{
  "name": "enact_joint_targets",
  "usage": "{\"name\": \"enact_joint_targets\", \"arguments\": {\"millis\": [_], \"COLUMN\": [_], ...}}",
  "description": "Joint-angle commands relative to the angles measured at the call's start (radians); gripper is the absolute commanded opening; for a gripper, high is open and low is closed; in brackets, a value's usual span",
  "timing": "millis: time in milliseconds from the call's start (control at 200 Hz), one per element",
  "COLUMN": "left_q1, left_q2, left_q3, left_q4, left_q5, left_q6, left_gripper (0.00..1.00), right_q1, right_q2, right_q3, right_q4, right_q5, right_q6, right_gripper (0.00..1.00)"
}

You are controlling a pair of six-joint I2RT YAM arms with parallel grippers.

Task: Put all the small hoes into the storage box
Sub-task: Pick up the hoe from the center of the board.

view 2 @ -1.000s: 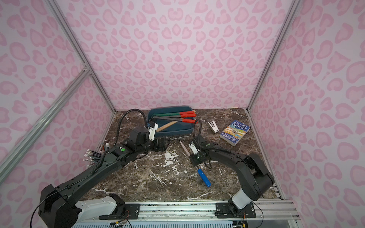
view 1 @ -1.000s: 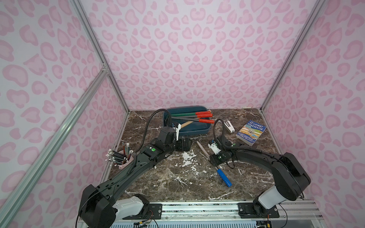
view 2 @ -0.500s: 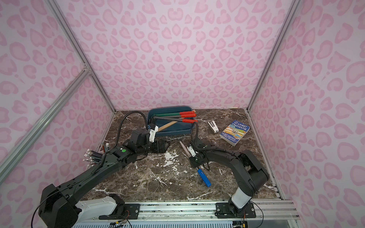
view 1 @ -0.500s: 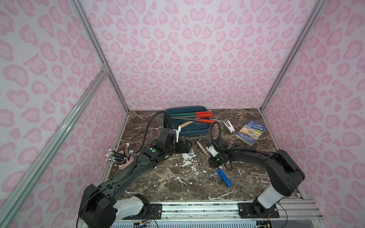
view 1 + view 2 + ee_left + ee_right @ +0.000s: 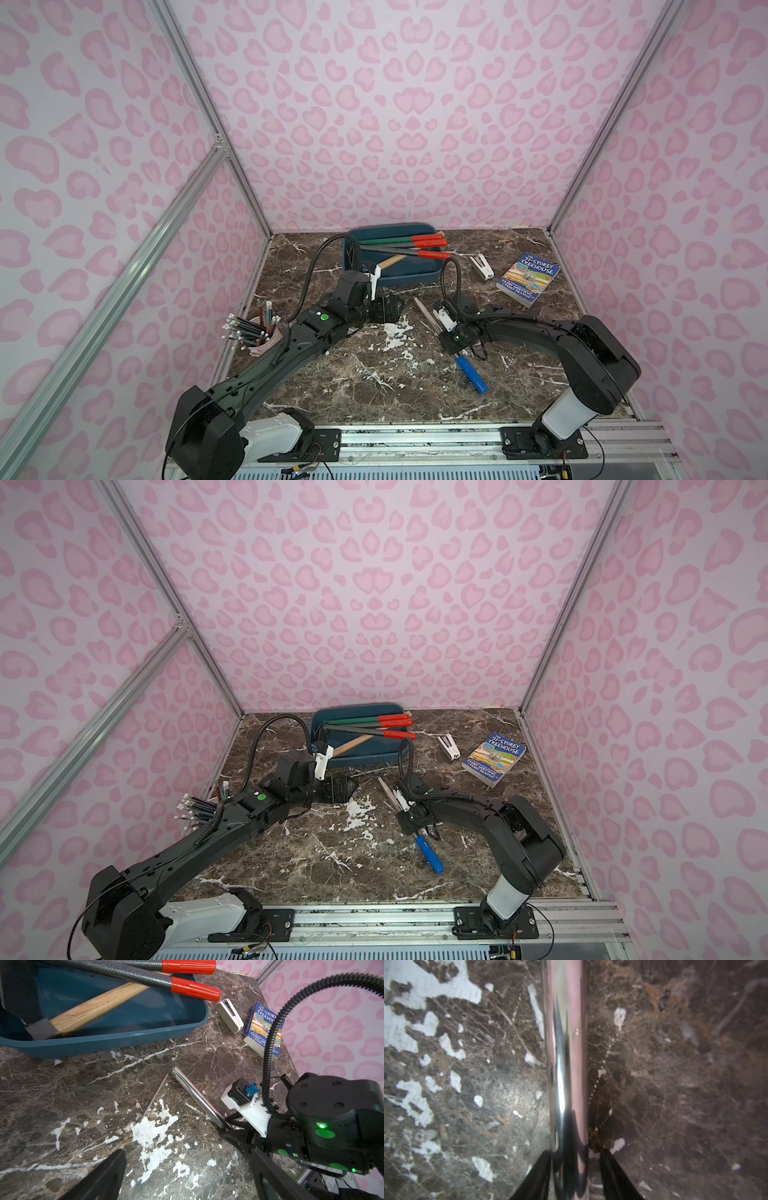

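Observation:
The small hoe lies flat on the marble table, with a chrome shaft and a blue handle. Both top views show it; its handle points toward the front. My right gripper reaches down over the shaft. Its fingers straddle the shaft, one touching and the other a sliver off, so it is still open. The teal storage box stands at the back and holds red-handled tools and a wooden-handled one. My left gripper hovers open in front of the box, holding nothing.
A paperback book and a white stapler lie at the back right. A pink pencil cup stands by the left wall. The right arm's cable loop rises near the box. Pink patterned walls close three sides.
The right gripper has come down onto the hoe's shaft, and its jaws have narrowed around it. The left arm has stayed still and open.

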Motion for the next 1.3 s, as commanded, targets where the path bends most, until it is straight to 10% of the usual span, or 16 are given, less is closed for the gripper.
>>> {"name": "enact_joint_targets", "arguments": {"millis": [0,710,1295], "left_q1": [0.001,0.003,0.002], "left_q2": [-0.001,0.01,0.026], "left_q3": [-0.002,-0.014,-0.013], "left_q4": [0.05,0.064,0.071], "left_q5": [0.007,0.023,0.032], "left_q6": [-0.004,-0.014,-0.019], "left_gripper": [0.97,0.97,0.97], "right_q1": [0.001,0.001,0.002], "right_q2": [0.009,-0.032,-0.127], "right_q3": [0.004,0.072,0.165], "right_q4": [-0.059,-0.116,-0.201], "right_q5": [0.028,0.106,0.195], "right_q6": [0.016,0.017,0.025], "right_gripper": [0.42,0.0,0.0]}}
